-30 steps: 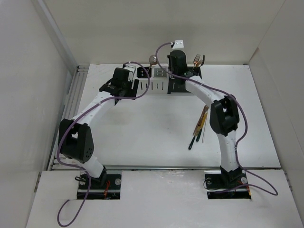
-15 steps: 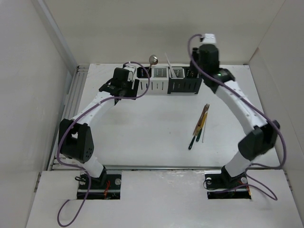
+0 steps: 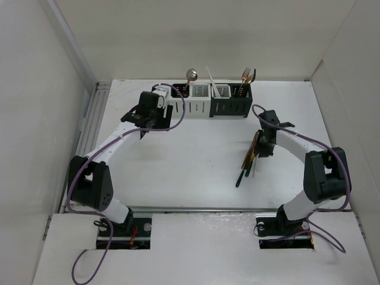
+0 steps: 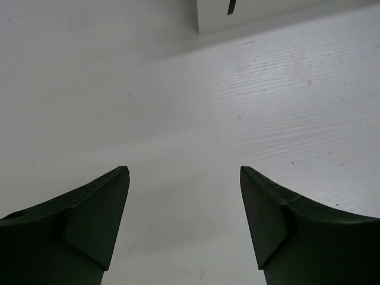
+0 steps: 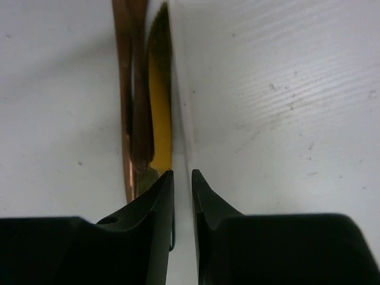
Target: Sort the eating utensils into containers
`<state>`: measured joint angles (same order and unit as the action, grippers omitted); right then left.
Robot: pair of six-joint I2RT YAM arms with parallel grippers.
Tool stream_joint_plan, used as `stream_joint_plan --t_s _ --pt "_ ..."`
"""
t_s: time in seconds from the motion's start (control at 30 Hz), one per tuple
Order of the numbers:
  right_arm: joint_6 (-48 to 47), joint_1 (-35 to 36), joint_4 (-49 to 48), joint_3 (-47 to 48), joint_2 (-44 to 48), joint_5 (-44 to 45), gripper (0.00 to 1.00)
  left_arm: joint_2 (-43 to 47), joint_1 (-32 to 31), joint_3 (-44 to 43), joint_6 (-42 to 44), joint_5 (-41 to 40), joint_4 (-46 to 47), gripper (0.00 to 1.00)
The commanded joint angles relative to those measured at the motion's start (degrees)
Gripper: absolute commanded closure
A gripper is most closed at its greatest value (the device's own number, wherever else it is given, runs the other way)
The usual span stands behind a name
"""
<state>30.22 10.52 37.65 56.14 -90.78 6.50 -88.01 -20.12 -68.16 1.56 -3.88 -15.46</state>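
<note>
Four containers (image 3: 228, 108) stand joined in a row at the far edge of the table (image 3: 196, 154); the two on the right show black fronts and one beside them is white. Four utensils stand upright in the row: one silver spoon (image 3: 191, 74) toward its left end, one pale stick (image 3: 209, 76) leaning near its middle, and one copper fork (image 3: 245, 75) with one dark-tipped utensil (image 3: 253, 75) just beside it in the rightmost holder.

One bundle (image 3: 247, 161) of loose utensils lies flat on the table, well in front of the row's right end. It holds copper and gold pieces, black handles and a pale stick, packed too closely to count. The right wrist view shows four of them side by side: two copper handles (image 5: 126, 89), a gold knife (image 5: 159, 89) with a toothed edge, and a pale chopstick (image 5: 180, 89).

The right gripper (image 5: 181, 172) is down on this bundle with its fingers drawn narrow, one on each side of the pale chopstick. The left gripper (image 4: 184, 172) is spread wide over bare table, just in front of the row's left end. A white corner of the containers shows at the top of its view.

The table is white with fine ribbed lines and small dark specks. Plain white walls (image 3: 178, 35) close it in on three sides, and purple cables (image 3: 73, 267) trail along both arms.
</note>
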Motion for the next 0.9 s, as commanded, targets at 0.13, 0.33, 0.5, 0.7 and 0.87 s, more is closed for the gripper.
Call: stream_joint_plan --t_s 0.13,0.33,0.5,0.7,0.87 --pt "1.2 -0.8 -4.0 0.6 -0.1 0.3 0.76 4.9 0.3 2.5 -1.2 0.6 2.4 0.27" --pt "0.1 -0.8 -2.2 3.0 -5.4 4.4 0.76 5.4 0.3 3.0 -1.2 0.6 2.4 0.27" --pt "-1.0 -0.8 -2.2 4.2 -7.6 4.9 0.76 5.4 0.3 3.0 -1.2 0.1 2.4 0.27" --pt "-3.5 -0.8 -1.0 6.1 -8.9 5.5 0.98 5.4 0.3 2.5 -1.2 -0.4 2.4 0.27" --pt "-3.0 -1.3 1.2 6.7 -5.1 11.8 1.00 5.4 0.3 2.5 -1.2 -1.0 2.4 0.27"
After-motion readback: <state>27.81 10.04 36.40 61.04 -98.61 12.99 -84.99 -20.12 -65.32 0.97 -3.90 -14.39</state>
